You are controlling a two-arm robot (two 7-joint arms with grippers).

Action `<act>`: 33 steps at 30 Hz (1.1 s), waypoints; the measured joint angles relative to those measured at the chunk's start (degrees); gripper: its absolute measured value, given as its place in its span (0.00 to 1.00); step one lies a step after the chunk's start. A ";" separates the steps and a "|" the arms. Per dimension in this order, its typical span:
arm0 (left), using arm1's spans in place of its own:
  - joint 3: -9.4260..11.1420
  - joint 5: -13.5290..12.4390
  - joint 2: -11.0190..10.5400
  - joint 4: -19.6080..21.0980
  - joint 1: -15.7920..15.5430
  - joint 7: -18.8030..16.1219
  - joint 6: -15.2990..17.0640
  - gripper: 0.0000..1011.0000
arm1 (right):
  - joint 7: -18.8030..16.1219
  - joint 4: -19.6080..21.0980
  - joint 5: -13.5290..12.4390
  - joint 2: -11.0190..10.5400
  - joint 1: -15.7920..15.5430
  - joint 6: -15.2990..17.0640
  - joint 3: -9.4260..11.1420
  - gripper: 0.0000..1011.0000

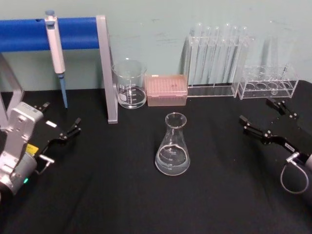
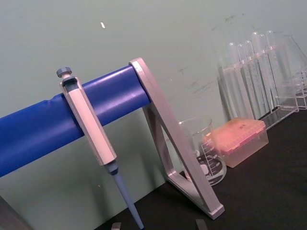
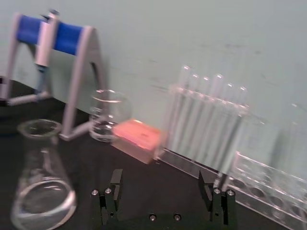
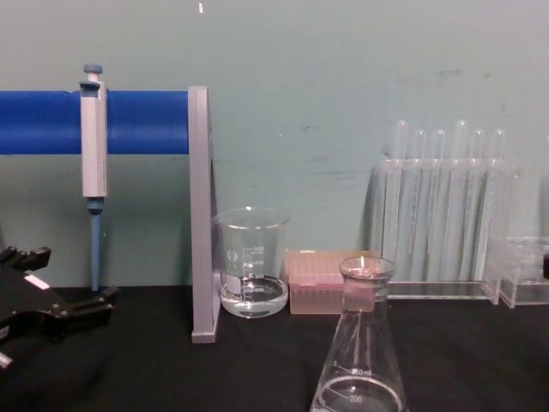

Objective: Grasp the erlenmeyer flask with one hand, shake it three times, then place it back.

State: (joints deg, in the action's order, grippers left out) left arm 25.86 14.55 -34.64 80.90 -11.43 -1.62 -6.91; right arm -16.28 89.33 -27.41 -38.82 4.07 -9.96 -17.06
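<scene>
The erlenmeyer flask [image 1: 172, 146] stood upright on the black cloth of the table [image 1: 112, 195], near the middle. It was in front of the beaker and the pink box, and between the two grippers but well apart from both. It was of clear glass, with a wide round base, sloping sides and a narrow neck ending in a flared lip. White graduation marks showed on its side. A shallow layer of clear liquid seemed to lie at its bottom.

Behind it, close to the pale wall, the beaker [image 1: 130, 84] was a straight-sided clear glass with white marks, and it also held a little clear liquid. Just beside it on the right stood the pink box [image 1: 166, 89], rectangular and of translucent plastic; what was inside I could not tell. Farther right, a clear plastic rack [image 1: 209, 90] held a row of long thin test tubes [image 1: 214, 48] upright, and they appeared empty. A second rack [image 1: 268, 87], lower and with round holes on top, stood at the far right.

On the left, a grey and blue pipette [image 1: 56, 48] hung on the blue bar of a stand [image 1: 109, 73] with grey metal legs.

The left gripper [image 1: 62, 114] was low at the left side of the table, its slim black fingers spread wide and holding nothing. The right gripper [image 1: 254, 109] was at the right side, its fingers spread wide too and also empty.
</scene>
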 joint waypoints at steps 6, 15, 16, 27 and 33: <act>0.00 0.00 0.00 0.00 0.00 0.00 0.00 0.99 | -6.01 2.69 -2.43 -1.23 -0.82 0.67 0.36 0.99; 0.00 0.00 0.00 0.00 0.00 0.00 0.00 0.99 | -13.51 2.44 -4.26 -0.18 0.96 1.77 -1.24 0.99; 0.00 0.00 0.00 0.00 0.00 0.00 0.00 0.99 | -14.57 2.13 -4.50 0.09 1.42 2.09 -1.50 0.99; 0.00 0.00 0.00 0.00 0.00 0.00 0.00 0.99 | -20.00 -0.80 -4.14 2.61 5.18 3.61 -4.04 0.99; 0.00 0.00 0.00 0.00 0.00 0.00 0.00 0.99 | -21.94 -2.95 -3.82 4.16 7.68 4.09 -5.78 0.99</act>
State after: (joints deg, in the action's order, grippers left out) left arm 25.86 14.55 -34.64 80.90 -11.43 -1.62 -6.91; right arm -38.23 86.38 -31.23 -34.66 11.75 -5.87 -22.83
